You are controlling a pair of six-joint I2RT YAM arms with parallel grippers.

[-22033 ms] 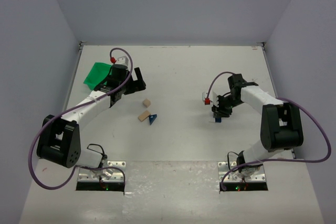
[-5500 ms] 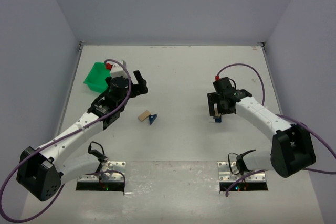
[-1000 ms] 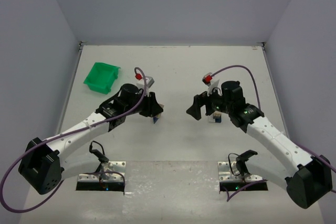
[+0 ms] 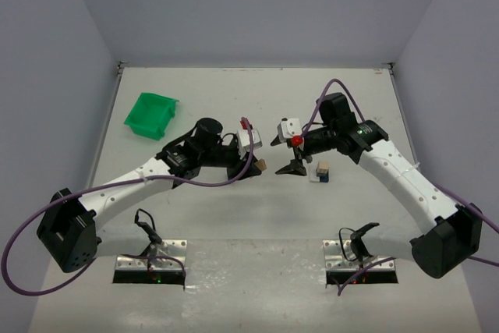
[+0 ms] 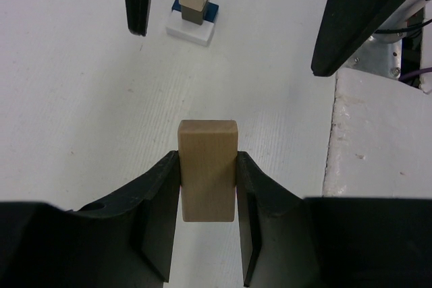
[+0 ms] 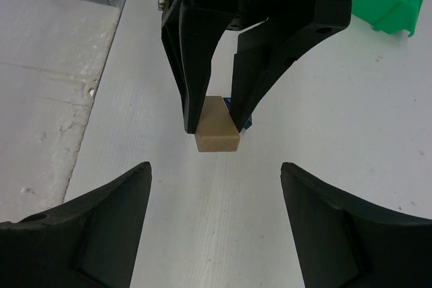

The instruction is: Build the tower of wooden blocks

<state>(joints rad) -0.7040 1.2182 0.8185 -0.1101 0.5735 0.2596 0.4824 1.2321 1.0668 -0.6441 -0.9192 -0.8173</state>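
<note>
My left gripper [image 4: 256, 168] is shut on a tan wooden block [image 5: 208, 170], holding it by its long sides well above the table. My right gripper [image 4: 284, 154] faces it, open, its fingers [image 6: 88, 227] spread wide on either side of the block [image 6: 217, 134] and a short way from it. The partial tower [image 4: 321, 171] stands just right of the right gripper: a tan cube on a dark grey block on a blue and a white piece side by side. A blue piece [image 6: 246, 124] peeks out behind the held block.
A green plastic bin [image 4: 150, 114] sits at the back left of the table, also seen in the right wrist view as the green bin [image 6: 395, 1]. The arm bases' metal mounting plates [image 4: 150, 261] lie at the near edge. Grey walls enclose the table.
The left gripper has carried the tan block rightward toward the middle. The right gripper has turned to face it and its jaws have opened wider.
</note>
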